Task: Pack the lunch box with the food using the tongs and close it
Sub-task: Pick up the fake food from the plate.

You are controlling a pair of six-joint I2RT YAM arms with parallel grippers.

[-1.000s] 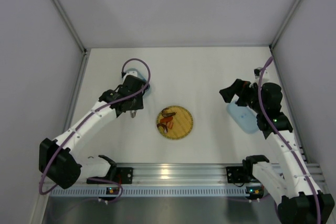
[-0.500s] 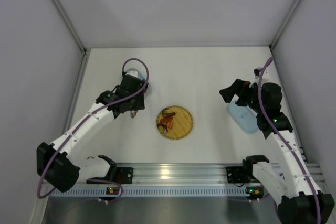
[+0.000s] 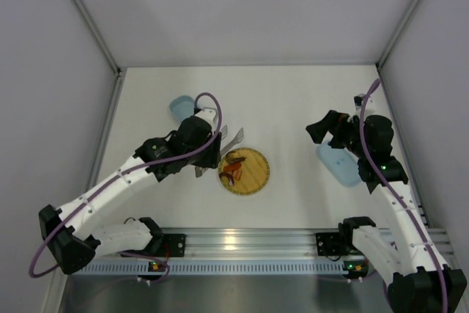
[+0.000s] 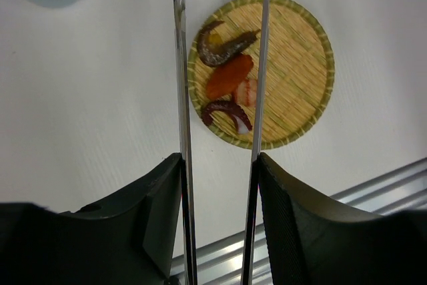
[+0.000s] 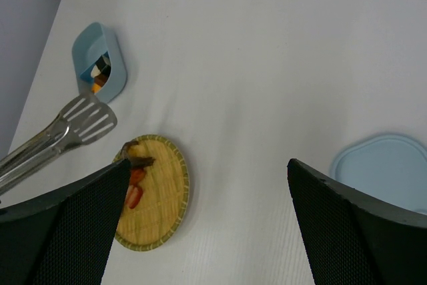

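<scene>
Top external, left to right: light-blue lunch box (image 3: 182,108) upper left of centre, lid off, a few pieces inside. Left gripper (image 3: 211,154) clamped around the tongs (image 3: 230,138), arms apart, nothing between, tips by the upper-left rim of the yellow plate (image 3: 261,174) holding food (image 3: 233,170). Lid (image 3: 338,168) flat at right, near the wide-spread, unladen right gripper (image 3: 322,128).

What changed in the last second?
The left gripper swung from over the box toward the plate, carrying the tongs, whose tips now sit near the plate's edge. The box is uncovered in the top view. The right gripper, jaws open, the lid, the plate and the food stayed put.
</scene>
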